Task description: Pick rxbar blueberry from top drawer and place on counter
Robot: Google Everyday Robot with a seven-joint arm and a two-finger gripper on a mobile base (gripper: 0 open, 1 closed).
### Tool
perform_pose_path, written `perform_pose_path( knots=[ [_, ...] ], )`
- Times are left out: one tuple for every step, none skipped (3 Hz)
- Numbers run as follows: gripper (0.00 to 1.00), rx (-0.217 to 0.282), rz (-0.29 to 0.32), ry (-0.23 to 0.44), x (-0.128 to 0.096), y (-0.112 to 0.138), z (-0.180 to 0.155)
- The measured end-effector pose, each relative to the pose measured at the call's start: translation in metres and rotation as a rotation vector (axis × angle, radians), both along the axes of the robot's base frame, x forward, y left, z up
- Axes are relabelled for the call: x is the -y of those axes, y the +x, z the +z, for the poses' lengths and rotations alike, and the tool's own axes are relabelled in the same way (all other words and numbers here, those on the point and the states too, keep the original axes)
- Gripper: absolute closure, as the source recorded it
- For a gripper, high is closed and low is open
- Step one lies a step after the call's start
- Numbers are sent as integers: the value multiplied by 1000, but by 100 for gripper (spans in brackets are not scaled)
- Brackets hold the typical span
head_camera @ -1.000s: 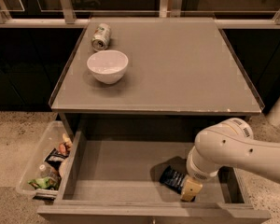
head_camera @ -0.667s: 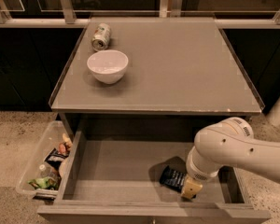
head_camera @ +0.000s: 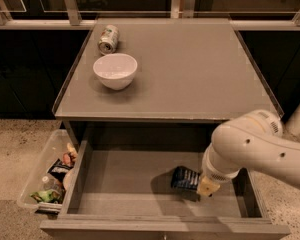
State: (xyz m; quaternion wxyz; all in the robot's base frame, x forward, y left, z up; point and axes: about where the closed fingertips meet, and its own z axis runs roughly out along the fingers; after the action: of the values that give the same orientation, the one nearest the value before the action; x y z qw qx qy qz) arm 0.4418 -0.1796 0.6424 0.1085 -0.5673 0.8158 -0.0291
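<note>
Pincer [head_camera: 208, 186] in top drawer [head_camera: 130, 179] at rxbar blueberry [head_camera: 184, 178], grip unclear; bowl [head_camera: 115, 70] & can [head_camera: 108, 39] on counter [head_camera: 190, 69], snack bin [head_camera: 40, 169] alongside.

Drawer [head_camera: 160, 227] open, floor free left and middle, gripper [head_camera: 208, 186] and bar [head_camera: 184, 178] occupying its right side beneath the arm [head_camera: 260, 144]; counter [head_camera: 190, 69] free across right and near parts, bowl [head_camera: 115, 70] and can [head_camera: 108, 39] at far left.

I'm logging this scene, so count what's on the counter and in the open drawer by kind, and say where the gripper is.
Can: 1, on the counter
White bowl: 1, on the counter
rxbar blueberry: 1, in the top drawer
Total: 3
The gripper sits in the drawer at the bar.
</note>
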Motion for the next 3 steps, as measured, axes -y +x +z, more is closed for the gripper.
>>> perform_pose_path(
  knots=[
    [100,137,-37,-50,7,24,82],
    [100,232,-77,-63,19,44,171],
    [100,232,-77,-63,20,44,171]
  ],
)
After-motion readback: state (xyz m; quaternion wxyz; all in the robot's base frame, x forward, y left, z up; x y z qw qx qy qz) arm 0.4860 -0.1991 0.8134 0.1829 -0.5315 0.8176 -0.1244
